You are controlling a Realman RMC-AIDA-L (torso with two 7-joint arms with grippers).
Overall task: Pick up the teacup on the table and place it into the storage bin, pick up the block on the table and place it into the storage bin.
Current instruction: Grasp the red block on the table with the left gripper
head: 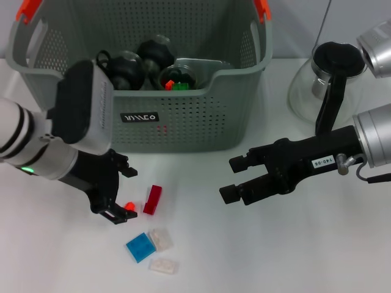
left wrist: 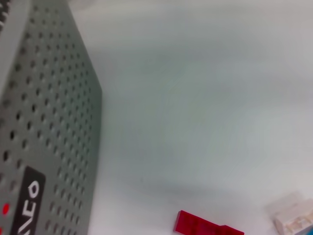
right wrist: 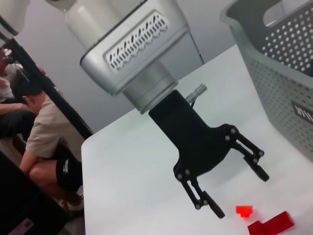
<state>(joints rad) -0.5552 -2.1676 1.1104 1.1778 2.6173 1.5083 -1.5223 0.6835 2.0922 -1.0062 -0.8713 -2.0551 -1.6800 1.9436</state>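
At lower left of the head view the open left claw [head: 122, 192] hangs beside the red block [head: 153, 199] before the storage bin [head: 183, 119]; misaligned, its fingers may shove the block away.

storage bin [head: 183, 122] front wall has a small black label [head: 140, 116] with white letters, seen upright and not clearly readable, and the right gripper [head: 235, 178] body carries a small white sticker [head: 321, 162] reading roughly "140-06", digits too small to be sure.
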